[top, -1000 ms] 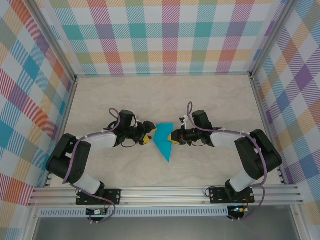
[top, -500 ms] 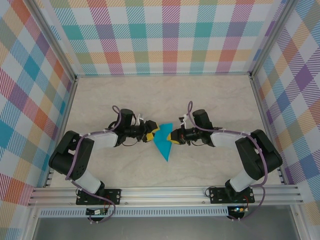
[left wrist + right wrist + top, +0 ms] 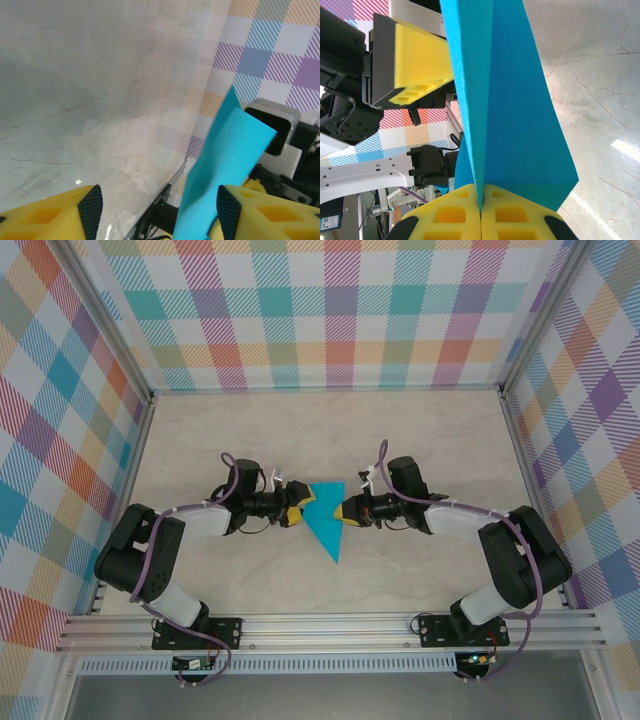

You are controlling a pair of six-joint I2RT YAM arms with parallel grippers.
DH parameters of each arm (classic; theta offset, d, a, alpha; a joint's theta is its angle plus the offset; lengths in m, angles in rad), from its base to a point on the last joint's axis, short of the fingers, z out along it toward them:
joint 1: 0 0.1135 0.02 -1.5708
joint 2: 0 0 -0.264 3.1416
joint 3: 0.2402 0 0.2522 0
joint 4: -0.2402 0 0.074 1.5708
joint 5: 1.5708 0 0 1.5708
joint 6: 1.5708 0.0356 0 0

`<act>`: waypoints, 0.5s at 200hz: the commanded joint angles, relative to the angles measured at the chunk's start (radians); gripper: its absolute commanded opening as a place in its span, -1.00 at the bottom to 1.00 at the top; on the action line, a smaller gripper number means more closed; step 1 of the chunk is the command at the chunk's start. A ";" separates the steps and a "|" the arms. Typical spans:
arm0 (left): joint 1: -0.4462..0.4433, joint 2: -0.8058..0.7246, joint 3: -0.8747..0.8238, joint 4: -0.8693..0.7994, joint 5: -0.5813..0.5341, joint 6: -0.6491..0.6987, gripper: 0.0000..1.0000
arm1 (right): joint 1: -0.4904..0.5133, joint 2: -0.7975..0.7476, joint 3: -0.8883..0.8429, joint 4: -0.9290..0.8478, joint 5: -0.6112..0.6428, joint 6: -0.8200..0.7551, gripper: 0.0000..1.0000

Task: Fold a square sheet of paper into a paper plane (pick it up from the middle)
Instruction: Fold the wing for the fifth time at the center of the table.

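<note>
Sheet of paper (image 3: 326, 523), teal-blue and folded to a pointed wedge, hangs between the two grippers above the marble-patterned desk (image 3: 430, 430). Its broad end lies level with the jaws and its tip points away from them, toward the arm bases.

Right gripper (image 3: 346, 512): jaws pressed together, pinching the right-hand edge of the sheet. In the right wrist view the sheet (image 3: 505, 105) rises straight out of the seam between the jaws of the right gripper (image 3: 481, 202). A sharp crease runs away from the jaws, and a layer of paper falls to either side of it. Beyond the sheet, on its far side from these jaws, stands one yellow pad (image 3: 415, 60) of the opposite gripper.

Left gripper (image 3: 300, 506): jaws spread, set at the left-hand edge of the sheet, opposite the right gripper. In the left wrist view the two yellow fingers of the left gripper (image 3: 157, 212) stand well apart. The sheet (image 3: 225, 160) enters the gap between them, close against the finger on the right of that view and well clear of the other. Whether paper and finger actually touch cannot be told.

Surroundings: checked walls (image 3: 330, 310) in pastel colours enclose the desk on three sides, well apart from both sets of jaws.
</note>
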 commanded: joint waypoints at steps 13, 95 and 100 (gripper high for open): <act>0.015 -0.038 0.011 0.071 0.093 0.023 0.14 | -0.007 -0.010 0.020 0.013 -0.038 -0.015 -0.89; 0.015 -0.053 0.015 -0.014 0.089 0.098 -0.56 | -0.009 0.034 0.038 -0.033 -0.043 -0.064 -0.86; 0.015 -0.056 0.014 -0.023 0.083 0.103 -0.57 | -0.009 0.037 0.039 -0.039 -0.042 -0.069 -0.86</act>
